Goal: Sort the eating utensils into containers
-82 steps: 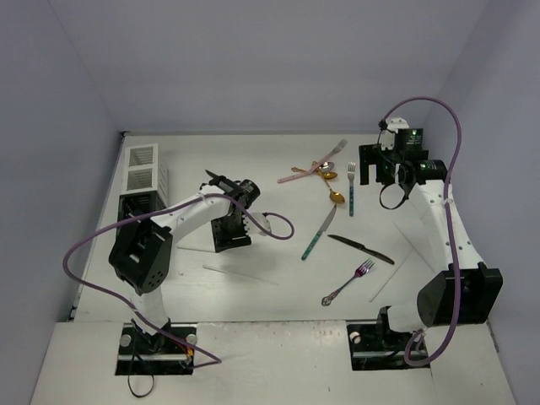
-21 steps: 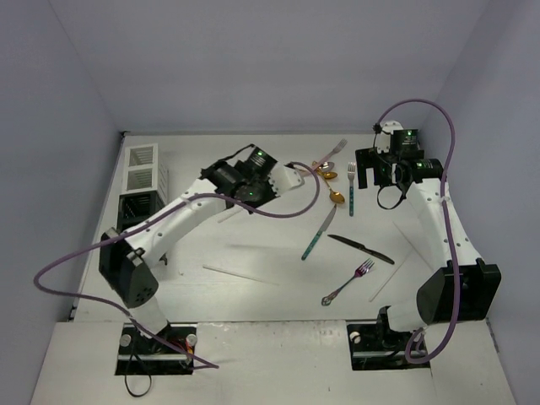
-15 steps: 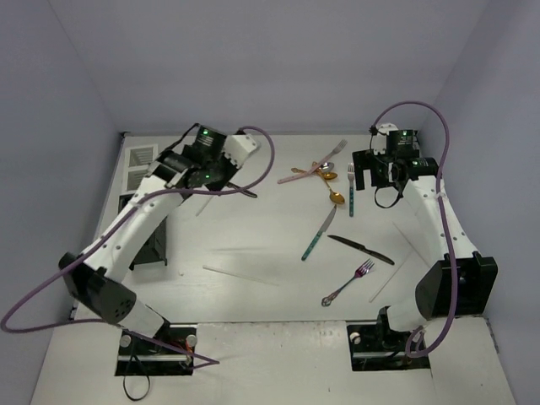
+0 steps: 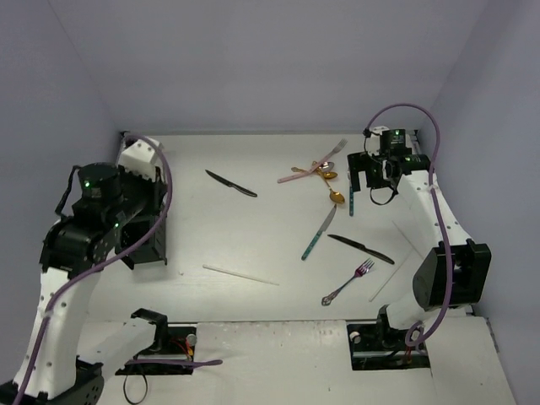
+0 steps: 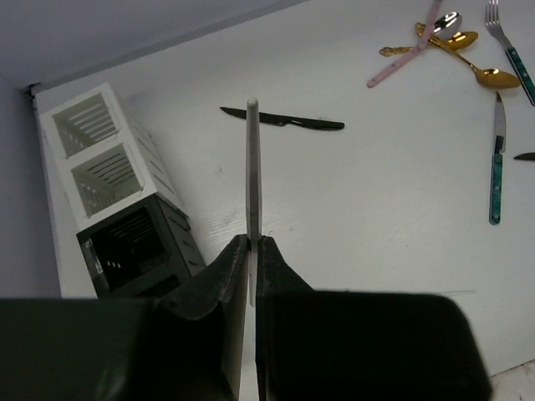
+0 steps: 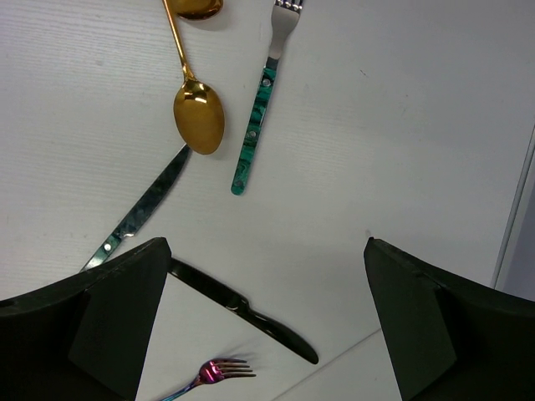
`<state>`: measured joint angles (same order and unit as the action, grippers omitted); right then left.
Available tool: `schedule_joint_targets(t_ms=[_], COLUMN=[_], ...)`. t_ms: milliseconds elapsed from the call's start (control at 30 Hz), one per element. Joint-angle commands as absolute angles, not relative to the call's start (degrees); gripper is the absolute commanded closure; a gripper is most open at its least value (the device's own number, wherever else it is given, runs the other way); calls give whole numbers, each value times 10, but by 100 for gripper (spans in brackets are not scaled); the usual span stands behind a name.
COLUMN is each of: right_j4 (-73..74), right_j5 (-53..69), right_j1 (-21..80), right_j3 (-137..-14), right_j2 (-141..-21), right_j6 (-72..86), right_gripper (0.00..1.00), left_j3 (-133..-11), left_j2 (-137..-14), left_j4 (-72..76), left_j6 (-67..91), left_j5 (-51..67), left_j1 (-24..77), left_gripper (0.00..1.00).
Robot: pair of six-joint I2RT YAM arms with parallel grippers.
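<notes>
Most of the utensils are seen loose on the worktop (image 4: 278,245) — a black knife (image 4: 231,183), a gold spoon (image 6: 198,113), a teal-handled fork (image 6: 257,138) and others. Nothing can be made out inside the white caddy (image 5: 100,154) or the black caddy (image 5: 138,246), so the sorting is judged barely begun. One white chopstick (image 5: 252,175) is clamped in the left gripper (image 5: 252,251), jutting past the fingertips, with both caddies to its left in the wrist view. The right gripper (image 6: 266,267) is spread wide above the fork — nothing is held.
</notes>
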<state>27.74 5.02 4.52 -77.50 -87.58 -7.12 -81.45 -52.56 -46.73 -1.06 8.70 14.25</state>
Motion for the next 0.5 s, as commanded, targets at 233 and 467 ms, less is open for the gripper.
schedule_joint_targets(t_ms=[233, 467], right_j4=[272, 272], right_j5=[65, 68], right_j1=[58, 60], right_j3=[-816, -810], right_j2=[-888, -886], right_j6=[-72, -75], right_gripper=[0, 0], left_j3=[-781, -717], left_j2=[-529, -519], left_j4=[-439, -359], left_j6=[19, 13], left_j5=[-33, 18], left_j1=[14, -56], left_gripper=[100, 100])
